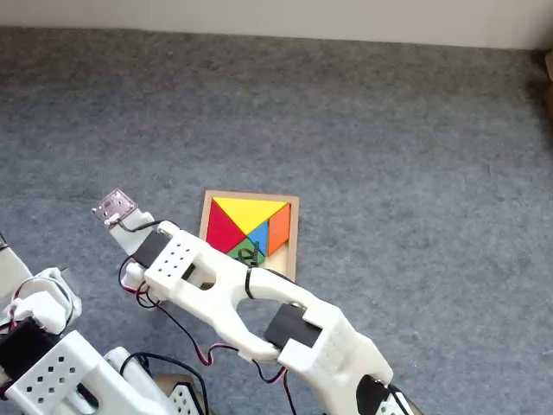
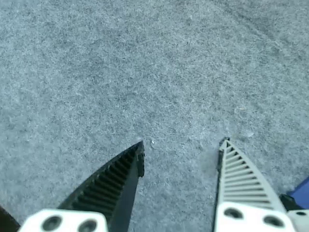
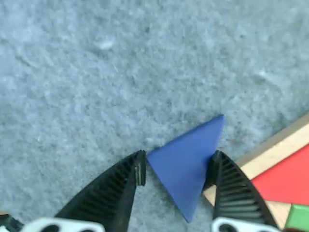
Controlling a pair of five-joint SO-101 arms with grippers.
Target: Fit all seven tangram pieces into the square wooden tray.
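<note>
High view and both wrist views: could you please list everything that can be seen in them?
wooden tray: one, light wood, on the carpet.
yellow triangle: one, yellow, in the tray, far side.
red triangle: one, red, in the tray.
orange piece: one, orange, in the tray.
small blue piece: one, blue, middle of the tray.
green piece: one, green, in the tray, partly behind an arm.
blue triangle: one, blue, flat on the carpet just outside the tray.
carpet: one, grey, covering the table.
left gripper: one, black and white fingers open, over bare carpet.
right gripper: one, black fingers part open on either side of the blue triangle.
</note>
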